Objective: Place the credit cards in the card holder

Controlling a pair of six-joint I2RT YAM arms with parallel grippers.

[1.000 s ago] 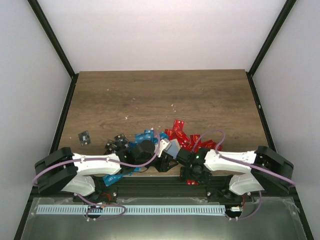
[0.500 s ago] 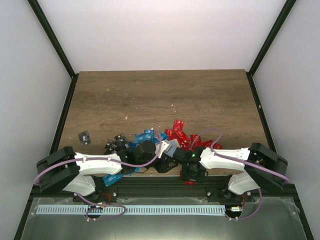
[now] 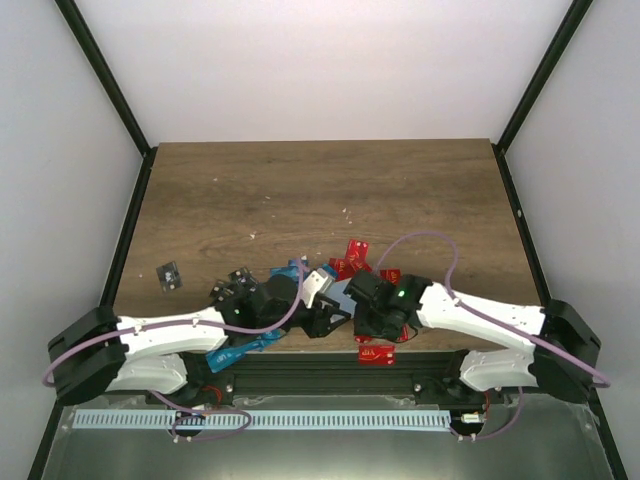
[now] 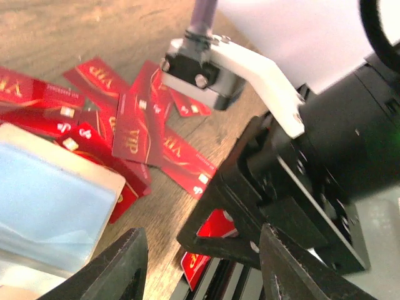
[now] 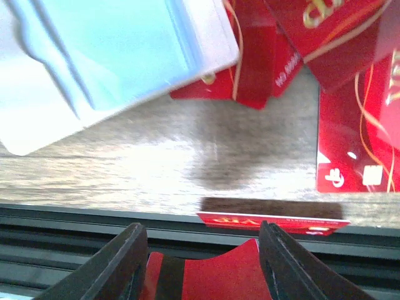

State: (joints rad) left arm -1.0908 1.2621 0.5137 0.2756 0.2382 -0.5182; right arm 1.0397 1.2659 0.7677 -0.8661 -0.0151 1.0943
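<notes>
The card holder (image 3: 320, 284) is pale with a light blue window and lies near the table's front middle. It also shows in the left wrist view (image 4: 53, 209) and the right wrist view (image 5: 119, 56). Red credit cards (image 3: 350, 262) lie just right of it, blue cards (image 3: 290, 270) and black cards (image 3: 236, 280) lie to its left. My left gripper (image 3: 325, 318) is open and empty (image 4: 203, 269), left of the holder, facing the right gripper. My right gripper (image 3: 362, 305) holds a bowed red card (image 5: 250, 278) between its fingers, near the holder's front corner.
One red card (image 3: 376, 355) overhangs the table's front edge by the dark rail, also visible in the right wrist view (image 5: 269, 220). A single black card (image 3: 168, 275) lies far left. A blue card (image 3: 230, 355) lies under the left arm. Both arms crowd the front middle.
My right gripper has moved from the table's front edge up and left toward the card holder. The left arm has risen slightly, its gripper staying by the holder.
</notes>
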